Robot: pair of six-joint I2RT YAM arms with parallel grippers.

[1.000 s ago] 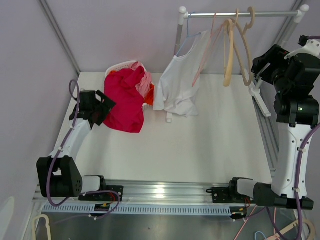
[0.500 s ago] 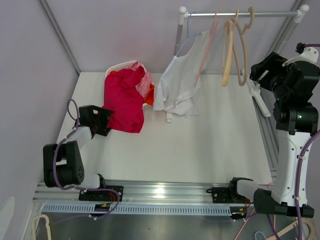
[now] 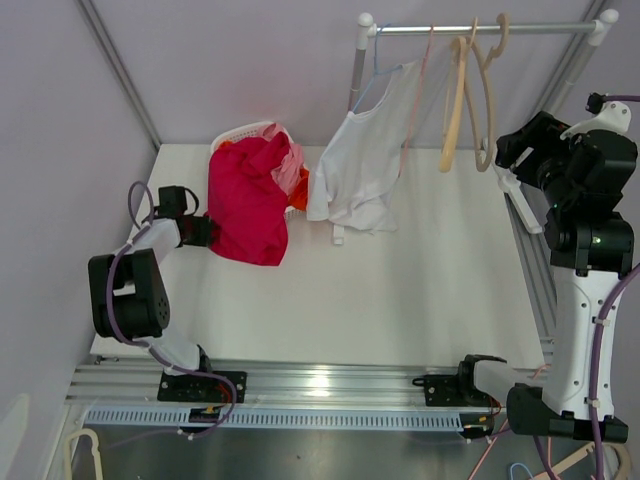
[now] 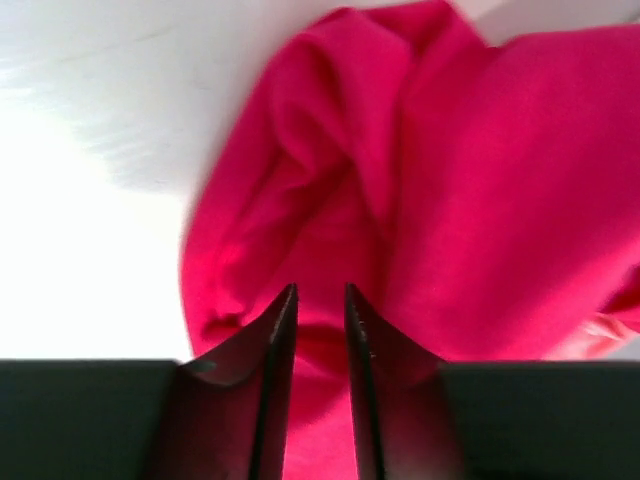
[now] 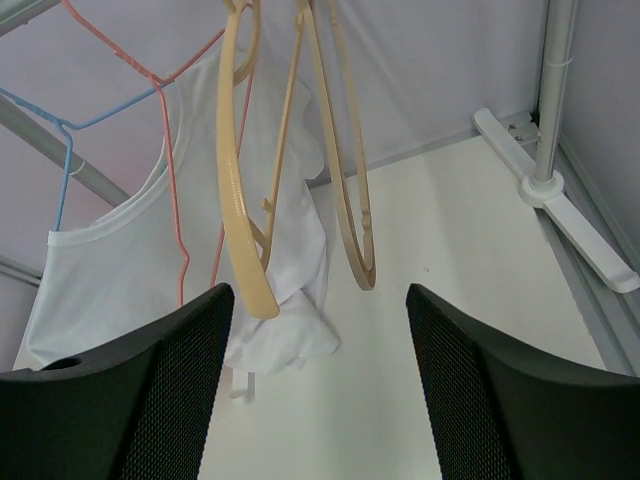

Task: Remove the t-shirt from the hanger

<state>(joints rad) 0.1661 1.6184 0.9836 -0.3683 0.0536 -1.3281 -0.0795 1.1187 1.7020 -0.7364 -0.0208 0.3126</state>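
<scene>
while the white t-shirt [image 3: 352, 170] hangs from the rail [image 3: 500, 28] at the back of the table [image 3: 400, 290], you have neither gripper on it. its hem droops down to the tabletop. in the right wrist view you see a blue wire hanger [image 5: 62, 150] running into its neckline and a pink wire hanger [image 5: 170, 210] hanging free in front of it; the blue one carries it.

your right gripper [image 5: 318, 300] is raised at the right end of the rail, fingers spread wide with nothing between them. it faces two wooden hangers [image 5: 240, 230] that dangle between it and the shirt, well apart from the cloth.

your left gripper [image 4: 320, 296] sits low on the left side of the table, just against the lower edge of a red garment [image 3: 250, 200]. its fingers [image 4: 282, 330] are drawn almost together, leaving only a slim slit with red cloth showing through it; whether any fold is pinched cannot be told. the red garment spills out of a white basket [image 3: 246, 129] that stands just left of the shirt, with pink and orange cloth showing behind it.
</scene>
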